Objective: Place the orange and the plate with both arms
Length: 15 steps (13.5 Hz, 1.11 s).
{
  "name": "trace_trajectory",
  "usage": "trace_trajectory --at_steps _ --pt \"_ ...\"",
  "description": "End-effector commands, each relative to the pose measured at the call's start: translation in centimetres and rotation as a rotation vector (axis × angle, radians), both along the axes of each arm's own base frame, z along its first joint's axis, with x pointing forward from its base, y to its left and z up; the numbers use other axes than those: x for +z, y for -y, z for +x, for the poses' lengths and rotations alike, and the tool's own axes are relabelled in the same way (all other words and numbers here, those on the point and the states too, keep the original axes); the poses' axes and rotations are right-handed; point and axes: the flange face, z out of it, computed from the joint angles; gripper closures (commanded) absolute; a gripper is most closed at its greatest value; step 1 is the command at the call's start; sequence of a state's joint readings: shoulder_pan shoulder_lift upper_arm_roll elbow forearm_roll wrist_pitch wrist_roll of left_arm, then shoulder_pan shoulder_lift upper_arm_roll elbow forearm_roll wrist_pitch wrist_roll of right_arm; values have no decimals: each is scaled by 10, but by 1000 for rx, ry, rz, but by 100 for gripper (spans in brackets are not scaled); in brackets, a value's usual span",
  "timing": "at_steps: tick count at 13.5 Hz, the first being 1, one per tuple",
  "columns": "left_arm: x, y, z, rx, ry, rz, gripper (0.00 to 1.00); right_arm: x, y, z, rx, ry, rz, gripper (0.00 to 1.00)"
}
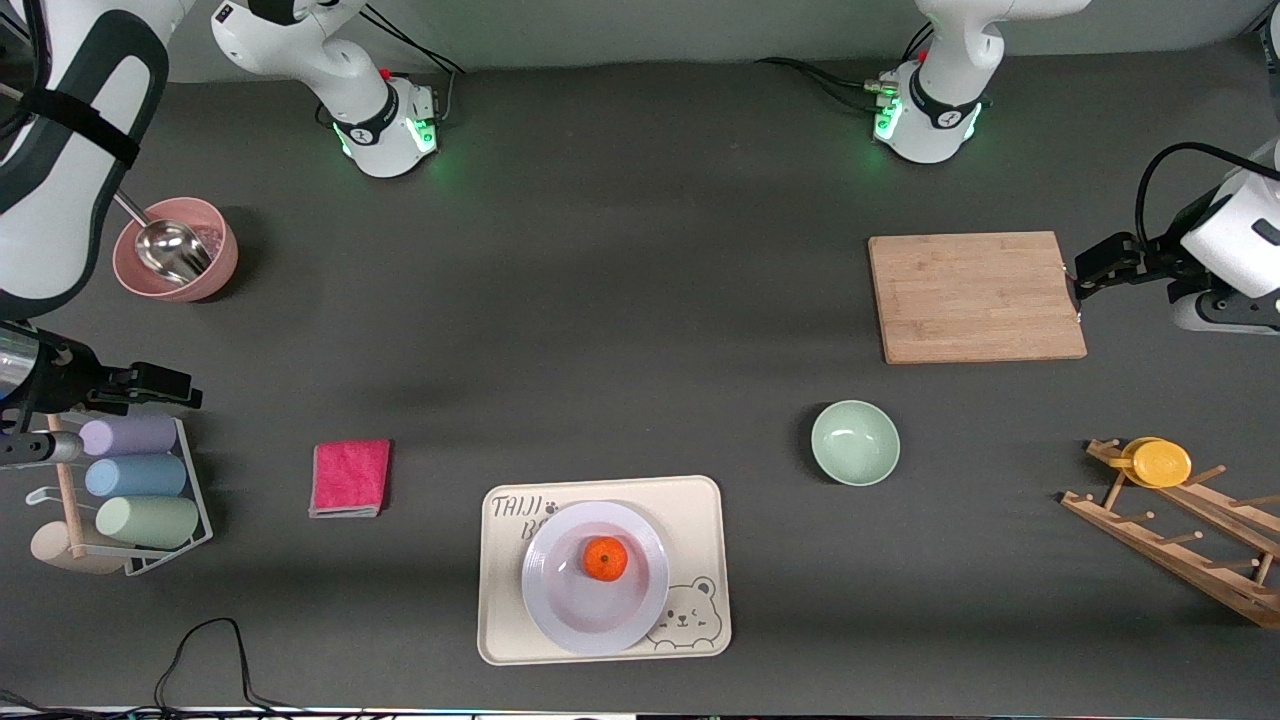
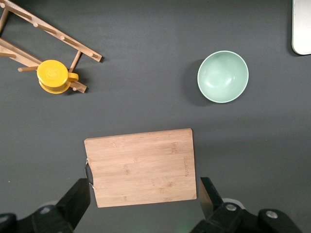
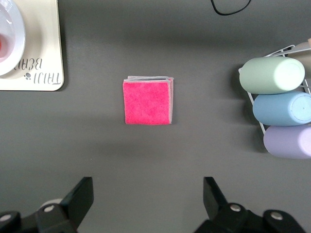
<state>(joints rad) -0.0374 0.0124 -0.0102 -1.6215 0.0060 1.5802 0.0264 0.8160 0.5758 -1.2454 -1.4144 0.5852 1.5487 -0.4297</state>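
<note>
Dark grey desk (image 1: pixel 620 330) carries the orange (image 1: pixel 605 558) on the plate (image 1: pixel 595 578) on the bear tray (image 1: pixel 690 520), so placing looks done; left claw (image 2: pixel 143 196) and right claw (image 3: pixel 148 196) hover wide open, empty.

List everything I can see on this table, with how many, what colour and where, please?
Small round orange: one, bright orange, on the plate.
Glossy white round plate: one, on the tray.
Beige bear tray: one, nearest the front camera.
Mint-green bowl: one, beside the tray.
Wooden cutting board: one, tan.
Folded pink cloth: one.
Pink bowl with metal scoop: one.
Pastel cups: four, racked.
Yellow cup: one, on wooden rack.
Left end effector: open, over the board.
Right end effector: open.
</note>
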Motion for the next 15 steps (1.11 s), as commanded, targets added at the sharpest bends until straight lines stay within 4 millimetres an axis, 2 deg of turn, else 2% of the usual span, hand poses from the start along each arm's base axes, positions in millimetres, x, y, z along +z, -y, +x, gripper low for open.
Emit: trace_trajectory --at_steps 1,3,10,13,15 --pt "4 2 -1 2 -8 -7 0 12 -3 -6 -22 -7 -8 0" --pt "4 2 -1 2 -8 -7 0 14 4 -8 -64 -12 -5 0" --pt "4 3 -1 -1 -8 -7 0 10 5 -12 -57 -61 1 0" --pt "4 3 -1 1 -8 -7 0 11 2 -8 -43 -62 8 0" --pt "4 2 -1 1 -8 -7 0 4 -4 -5 -14 -94 -10 0"
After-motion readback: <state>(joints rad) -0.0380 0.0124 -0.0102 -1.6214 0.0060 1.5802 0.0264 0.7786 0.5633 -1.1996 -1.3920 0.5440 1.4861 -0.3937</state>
